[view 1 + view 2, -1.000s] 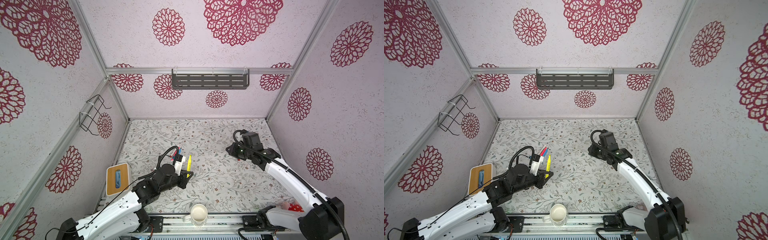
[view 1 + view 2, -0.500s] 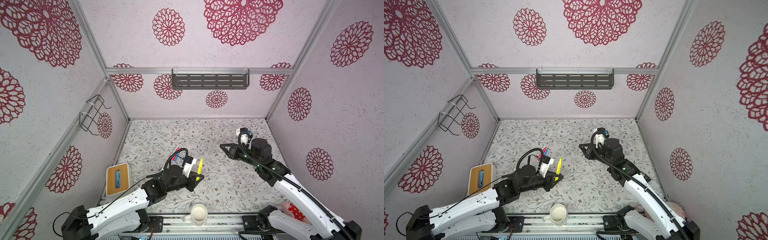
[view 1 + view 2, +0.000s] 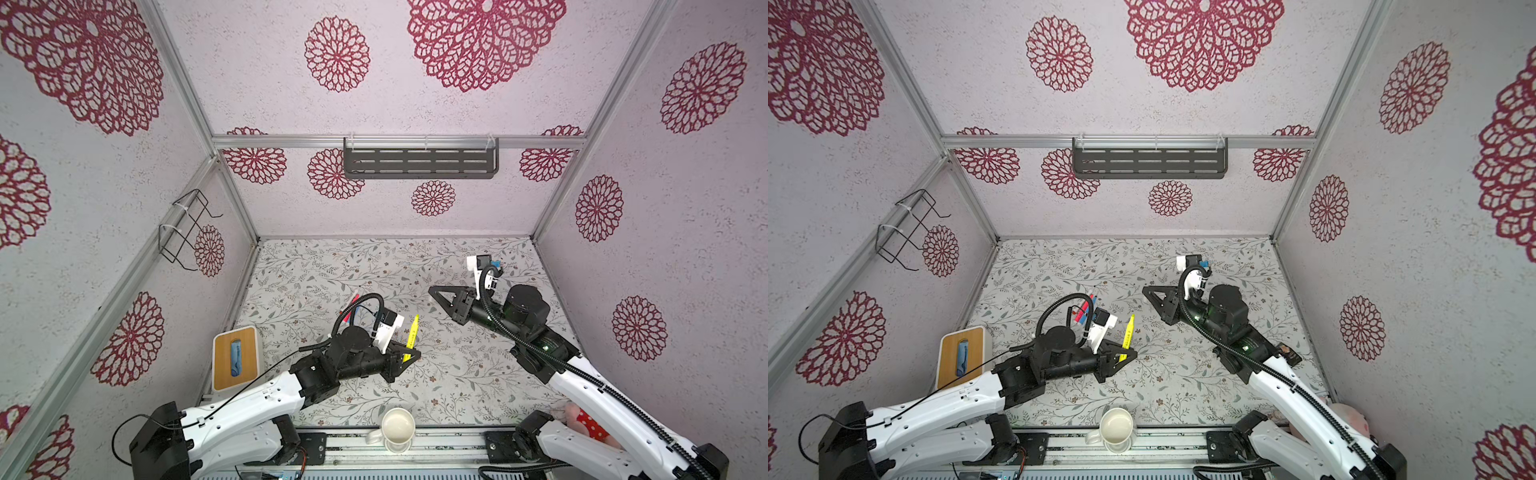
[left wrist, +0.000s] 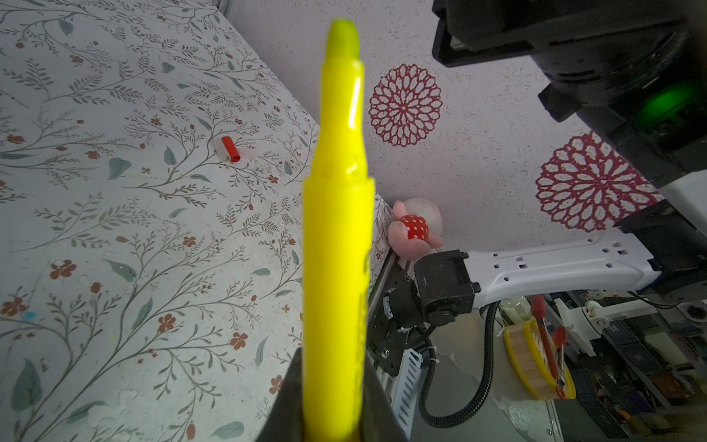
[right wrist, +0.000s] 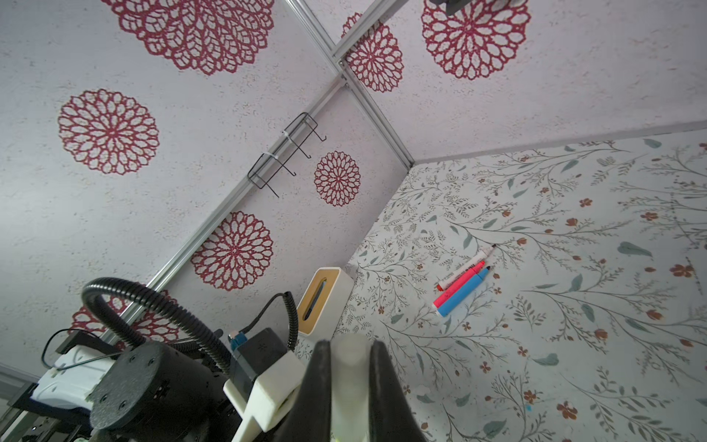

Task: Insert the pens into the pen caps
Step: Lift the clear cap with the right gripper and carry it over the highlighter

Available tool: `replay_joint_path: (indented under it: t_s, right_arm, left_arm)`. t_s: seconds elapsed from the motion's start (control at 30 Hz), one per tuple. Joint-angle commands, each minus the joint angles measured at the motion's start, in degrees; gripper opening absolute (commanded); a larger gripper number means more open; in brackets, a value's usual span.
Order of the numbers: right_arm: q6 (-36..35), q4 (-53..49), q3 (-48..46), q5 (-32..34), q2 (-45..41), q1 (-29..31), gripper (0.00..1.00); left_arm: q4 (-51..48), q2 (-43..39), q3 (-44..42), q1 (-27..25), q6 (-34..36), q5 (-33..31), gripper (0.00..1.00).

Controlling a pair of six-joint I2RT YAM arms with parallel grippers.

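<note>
Now, over the floral table, the left gripper is clamped on the yellow pen, its tip bare and raised off the surface. The right gripper pinches a pale cap, well apart from that pen. Three other pens lie together on the table, and a red cap lies alone elsewhere. The risk is that a slight misalignment jams the tip on the rim, or twists either piece in its jaws.

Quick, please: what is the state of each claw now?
Left claw: closed, holding the yellow pen.
Right claw: closed, holding a pale pen cap.
</note>
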Motion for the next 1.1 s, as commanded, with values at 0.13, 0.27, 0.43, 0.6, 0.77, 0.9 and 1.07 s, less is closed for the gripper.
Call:
replay_joint_path:
  t_s: [0.13,0.27,0.43,0.6,0.77,0.9,1.07]
  right_arm:
    - [0.64,7.17,-0.49,-1.86,-1.02,1.83,0.0]
    - [1.71,9.28,-1.26,-1.21,-1.07,3.18,0.0]
    - [3.12,12.09,-2.25,-1.05,-0.58,3.9,0.0]
    - [3.73,13.02,-2.6,-0.23,0.07,4.18,0.0]
    - [5.25,15.81,-3.56,-0.19,0.84,4.35,0.0]
    - [5.76,16.73,-3.78,-0.24,1.41,4.52,0.0]
    - [5.82,17.17,-3.88,-0.1,1.85,5.06,0.0]
  left_arm:
    - [1.73,-1.41,1.83,-0.92,-0.28,0.34,0.0]
    - [2.21,-2.18,1.83,-0.87,-0.32,0.43,0.0]
    - [2.38,-2.79,2.22,-0.91,-0.36,0.68,0.0]
    - [1.83,-3.53,2.44,-0.98,-0.23,0.3,0.0]
    - [1.56,-4.15,2.44,-1.13,-0.31,-0.02,0.0]
    - [1.16,-4.24,2.75,-1.28,-0.21,-0.02,0.0]
    - [0.79,-4.51,3.01,-1.35,0.07,-0.45,0.0]
